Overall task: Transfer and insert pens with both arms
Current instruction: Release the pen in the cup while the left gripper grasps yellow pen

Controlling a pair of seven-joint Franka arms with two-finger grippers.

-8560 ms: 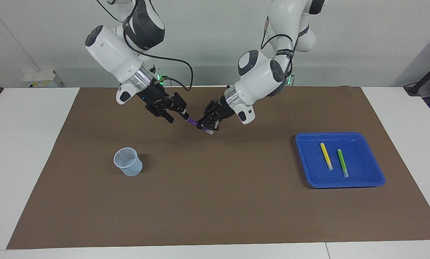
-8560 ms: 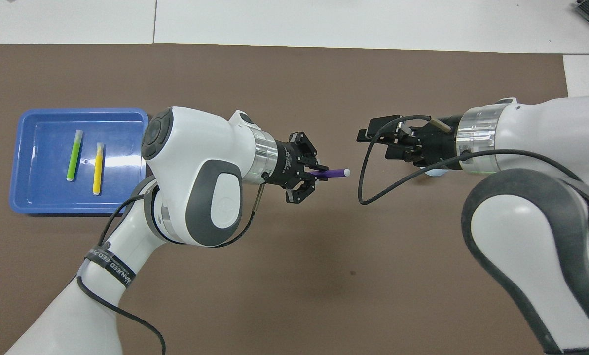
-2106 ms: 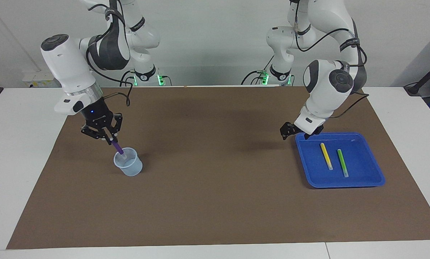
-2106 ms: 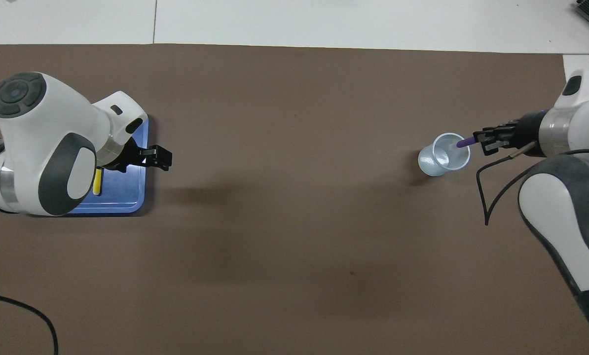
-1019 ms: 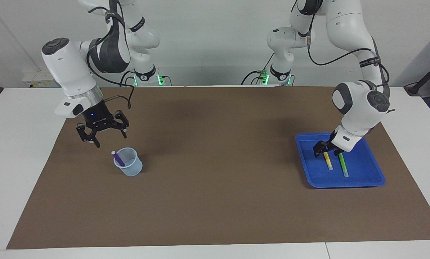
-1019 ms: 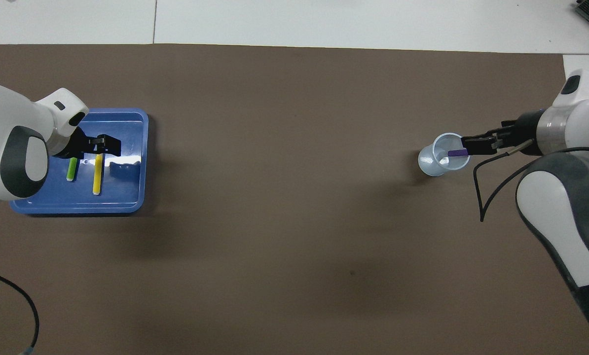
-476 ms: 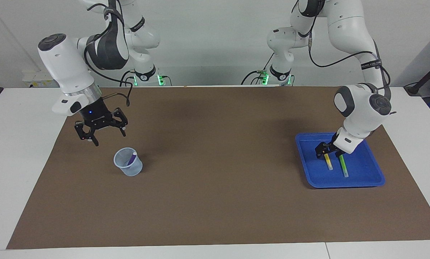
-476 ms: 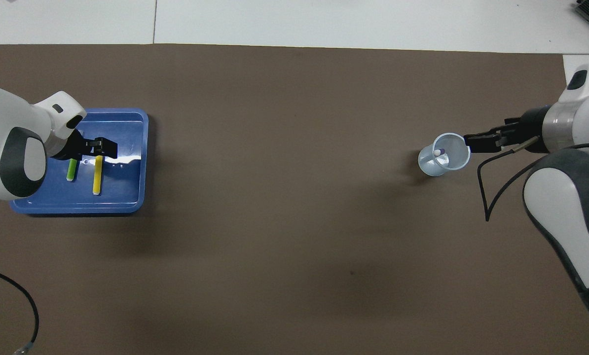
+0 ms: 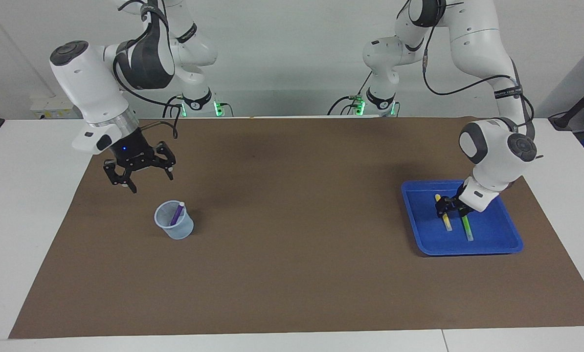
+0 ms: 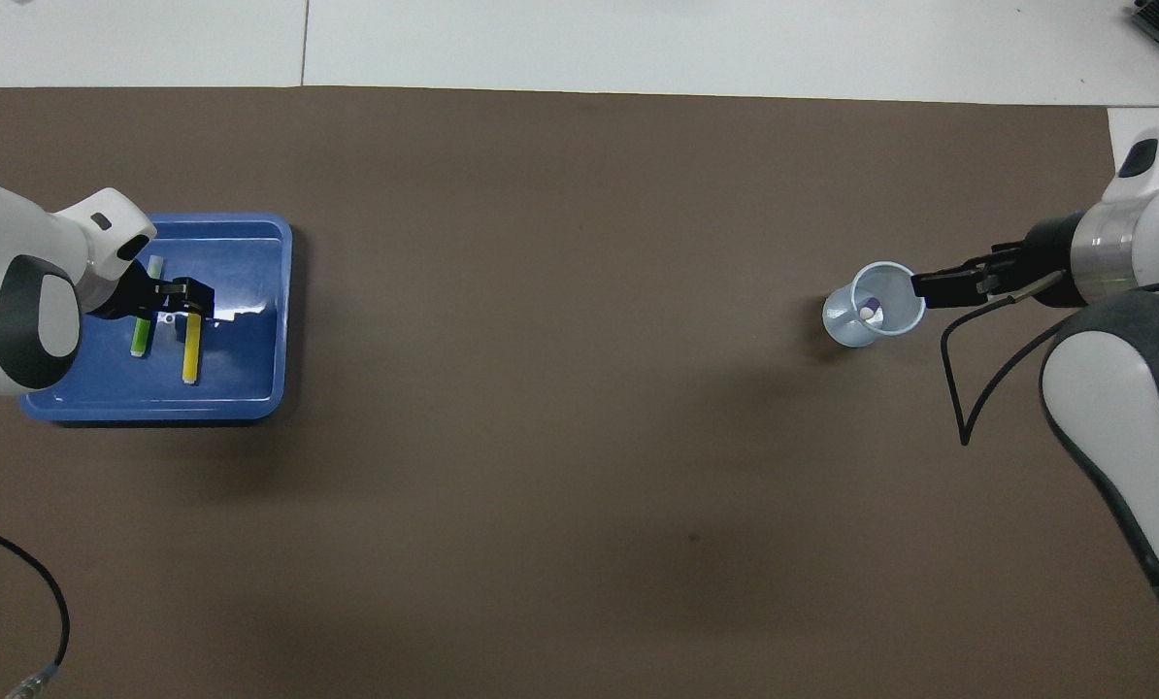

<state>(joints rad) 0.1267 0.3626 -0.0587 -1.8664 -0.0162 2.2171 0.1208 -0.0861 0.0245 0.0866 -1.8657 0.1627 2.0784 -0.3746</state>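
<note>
The purple pen (image 9: 177,213) stands tilted in a pale blue cup (image 9: 174,226) toward the right arm's end of the table; its pale end shows in the cup in the overhead view (image 10: 869,313). My right gripper (image 9: 147,181) is open and empty, up over the mat beside the cup (image 10: 876,306). The yellow pen (image 9: 445,219) and green pen (image 9: 466,228) lie side by side in a blue tray (image 9: 497,230). My left gripper (image 9: 449,208) is down in the tray at the yellow pen (image 10: 191,354), covering its middle; the green pen (image 10: 140,337) lies beside it.
A brown mat (image 9: 292,244) covers the white table. The white bases of my two arms, with green lights (image 9: 216,105), stand at the robots' edge. A black cable (image 10: 968,388) hangs from the right arm near the cup.
The left gripper passed the purple pen to the right one, which carried it to the cup, dropped it in and opened. The left gripper went to the tray and came down on the yellow pen.
</note>
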